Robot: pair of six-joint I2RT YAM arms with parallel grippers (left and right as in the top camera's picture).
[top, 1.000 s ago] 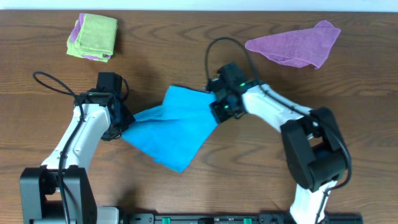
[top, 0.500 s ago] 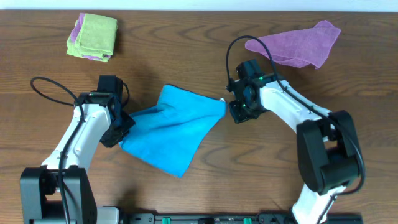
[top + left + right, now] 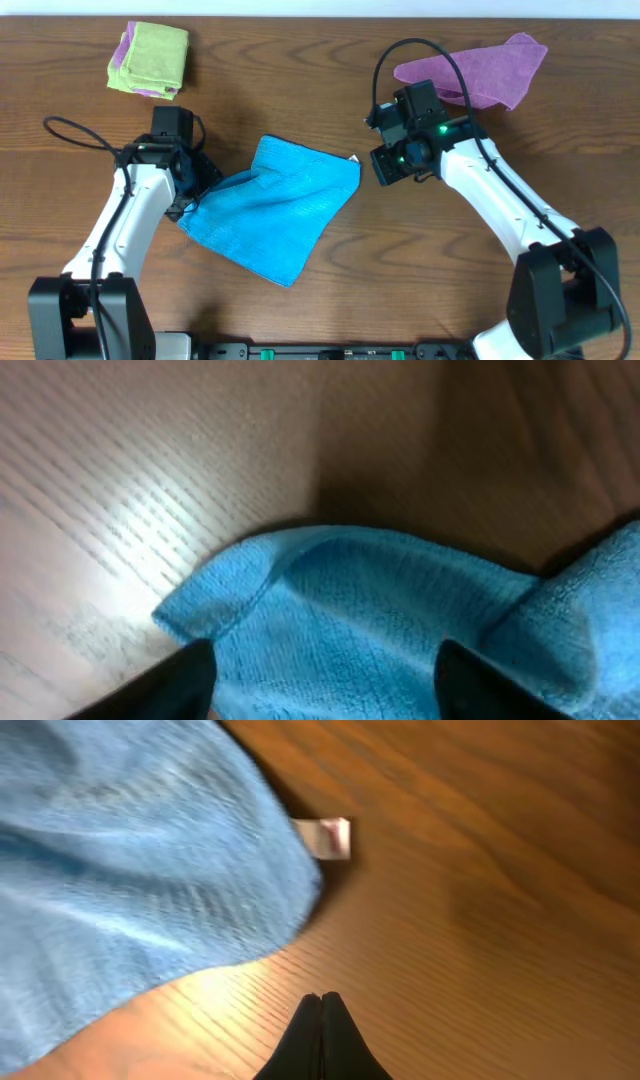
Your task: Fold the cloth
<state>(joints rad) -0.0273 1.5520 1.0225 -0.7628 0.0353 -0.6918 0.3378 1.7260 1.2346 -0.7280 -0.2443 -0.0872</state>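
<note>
The bright blue cloth (image 3: 275,205) lies spread on the wooden table, roughly a diamond, with a fold ridge near its upper left. My left gripper (image 3: 193,192) hovers at the cloth's left corner, jaws open. In the left wrist view, both dark fingers (image 3: 180,682) straddle the blue cloth (image 3: 380,610) without pinching it. My right gripper (image 3: 384,166) is just right of the cloth's upper right corner, shut and empty. The right wrist view shows the closed right gripper (image 3: 321,1000) over bare wood, with the cloth (image 3: 120,870) and its white tag (image 3: 330,835) ahead.
A purple cloth (image 3: 480,75) lies at the back right, close behind my right arm. A lime-green folded cloth (image 3: 150,58) sits at the back left. Black cables loop above both wrists.
The left gripper has opened and released the cloth's left corner. The right gripper came away from the right corner and moved right and back. The cloth now lies flatter and wider.
</note>
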